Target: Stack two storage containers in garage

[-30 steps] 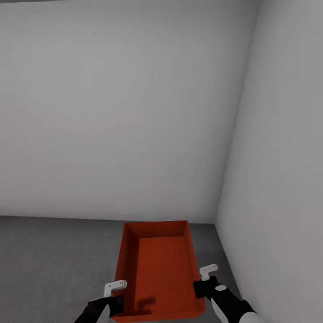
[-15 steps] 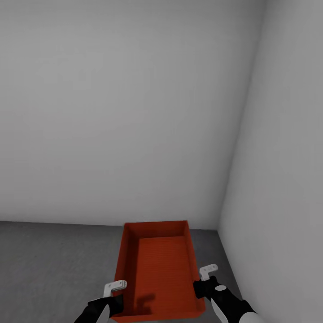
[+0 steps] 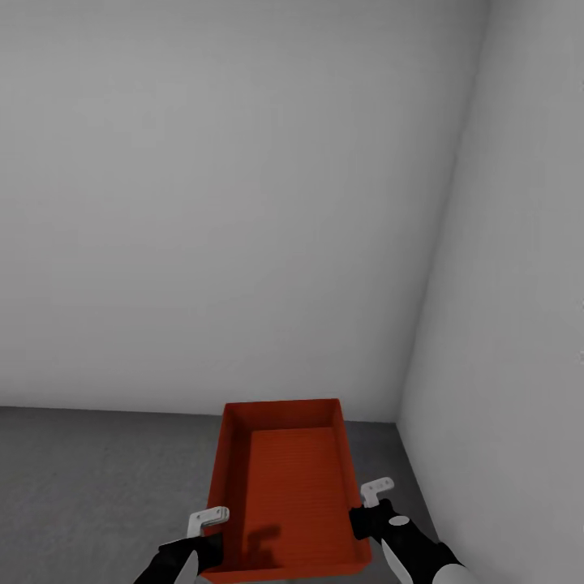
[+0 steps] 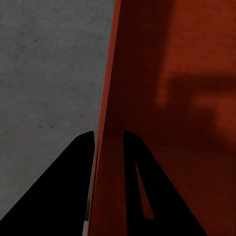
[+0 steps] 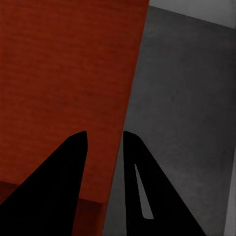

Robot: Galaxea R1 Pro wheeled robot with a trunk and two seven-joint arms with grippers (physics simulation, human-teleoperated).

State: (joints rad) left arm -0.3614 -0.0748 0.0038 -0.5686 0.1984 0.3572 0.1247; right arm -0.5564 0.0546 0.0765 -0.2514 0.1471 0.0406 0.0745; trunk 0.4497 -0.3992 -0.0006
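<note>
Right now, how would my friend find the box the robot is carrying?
Look to the corner where two white-grey walls meet above the dark grey floor. In front of it, between the left gripper and right gripper, is the red-orange open-top storage container, the only bright thing there.

Two plain white-grey walls (image 3: 227, 203) meet at a corner (image 3: 442, 243) — bare, evenly lit.

Black wrists, white forearm shell, white bracketed end effectors (image 3: 209, 519) (image 3: 375, 491) — dark tapered fingers (image 4: 64, 196).
</note>
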